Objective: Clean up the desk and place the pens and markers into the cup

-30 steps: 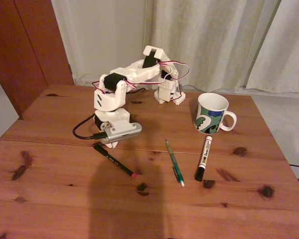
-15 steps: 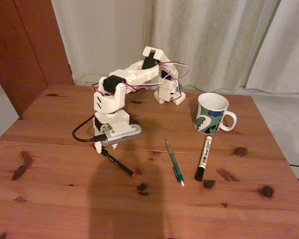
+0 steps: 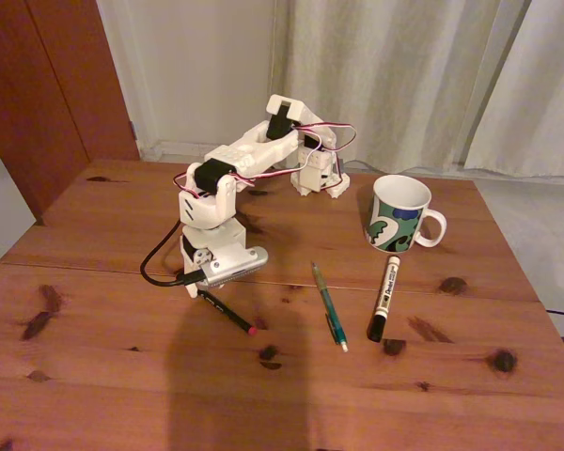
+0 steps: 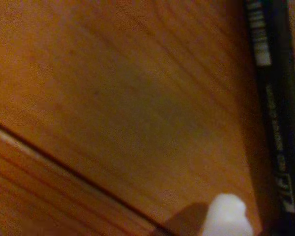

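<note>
Fixed view: gripper (image 3: 199, 289) lowered onto the upper end of the black pen (image 3: 229, 313), near the seam that crosses the desk (image 3: 94, 376) toward its left side; opening of the fingers and any hold on the pen not determinable, since the wrist housing covers the tips. Black pen: thin, dark barrel with a red tip, lying diagonally, red tip pointing toward the front edge. Wrist view: same black pen (image 4: 278, 113) seen along the right border as a dark barrel with pale printed lettering, flat on the wood; one white fingertip (image 4: 227, 216) at the bottom, just beside the barrel, contact not determinable. Teal-green pen (image 3: 329, 305): slim, lying near the tabletop's centre, nearly parallel to the side edges, pale tip toward the front. White marker (image 3: 383, 299): thicker, black cap toward the front edge, lying just right of the green pen and apart from it. Cup (image 3: 400, 214): white, green, blue and black abstract pattern, loop handle facing the right edge, upright behind the marker's rear end.
</note>
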Robot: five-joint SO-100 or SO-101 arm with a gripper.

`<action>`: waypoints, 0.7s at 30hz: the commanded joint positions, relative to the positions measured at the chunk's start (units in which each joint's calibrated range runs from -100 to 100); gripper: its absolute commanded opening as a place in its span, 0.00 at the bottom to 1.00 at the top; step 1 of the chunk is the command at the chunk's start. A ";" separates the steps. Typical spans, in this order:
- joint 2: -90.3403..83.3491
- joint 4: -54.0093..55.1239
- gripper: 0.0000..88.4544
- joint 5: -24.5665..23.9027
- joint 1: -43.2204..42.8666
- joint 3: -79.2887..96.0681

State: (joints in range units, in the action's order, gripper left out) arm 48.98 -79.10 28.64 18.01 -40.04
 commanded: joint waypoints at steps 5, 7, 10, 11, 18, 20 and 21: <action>0.38 0.17 0.21 0.22 0.29 -3.51; 0.62 0.17 0.21 0.22 0.29 -3.60; 0.62 0.17 0.20 0.22 0.69 -3.60; 0.62 0.17 0.20 0.22 0.77 -3.60; 0.62 0.26 0.20 0.22 0.77 -3.60; 0.62 0.26 0.20 0.22 0.93 -3.60; 0.62 0.26 0.20 0.22 1.01 -3.60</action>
State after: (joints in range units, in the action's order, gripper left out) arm 50.51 -79.10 28.69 18.81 -40.30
